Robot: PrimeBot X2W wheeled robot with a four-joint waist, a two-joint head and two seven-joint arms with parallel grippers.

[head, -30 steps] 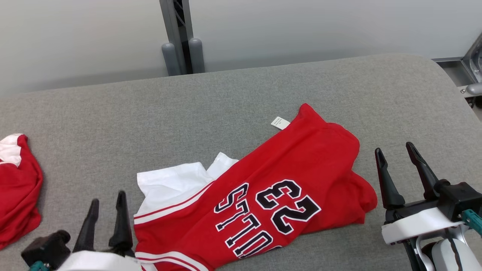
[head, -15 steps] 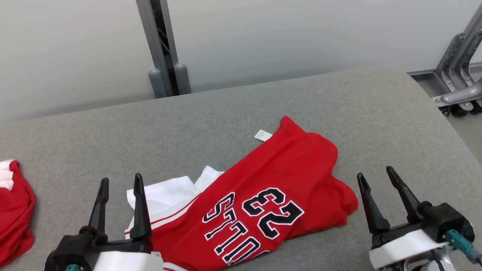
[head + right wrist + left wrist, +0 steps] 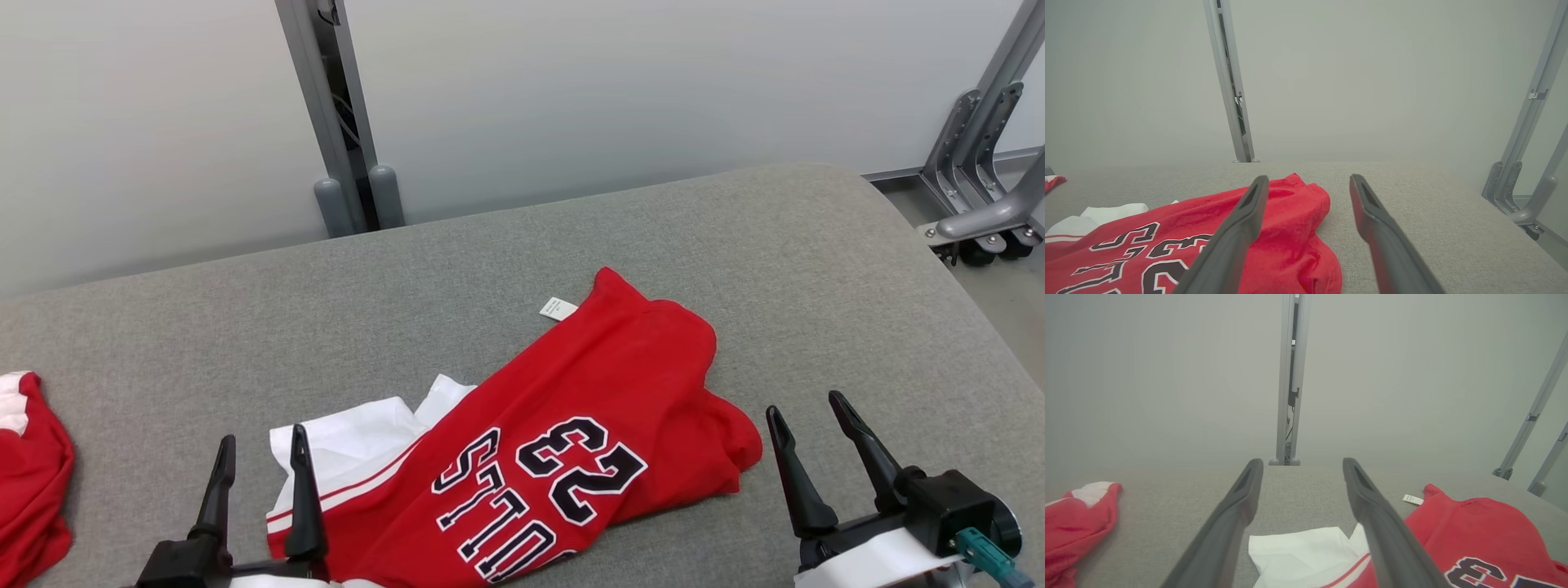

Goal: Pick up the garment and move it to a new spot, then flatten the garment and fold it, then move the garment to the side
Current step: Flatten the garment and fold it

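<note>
On the near half of the grey table (image 3: 735,245) the garment (image 3: 588,408), a red jersey with a dark "23" and a white sleeve (image 3: 351,441), lies rumpled and slanted. Its far corner carries a small white label (image 3: 558,309), and its lettered part runs off the near edge of the head view. The cloth is doubled over itself at the right end, so it does not look flattened yet.

The step in hand appears to be taking hold of it. To do that well, each gripper should probably pinch a separate outer edge rather than a thick fold, and both should rise together so the jersey hangs open instead of dragging.

The left gripper (image 3: 263,437) is at the near left, jaws spread wide with nothing in them. Its right finger stands at the sleeve's left edge, and in the left wrist view the white cloth lies low between the fingers; I cannot tell whether they touch it. The right gripper (image 3: 804,406), equally spread and empty, sits just beside the bunched right end, apart from it.

A second red garment (image 3: 33,482) lies well apart at the left edge. A metal post (image 3: 326,122) rises beyond the far side.
</note>
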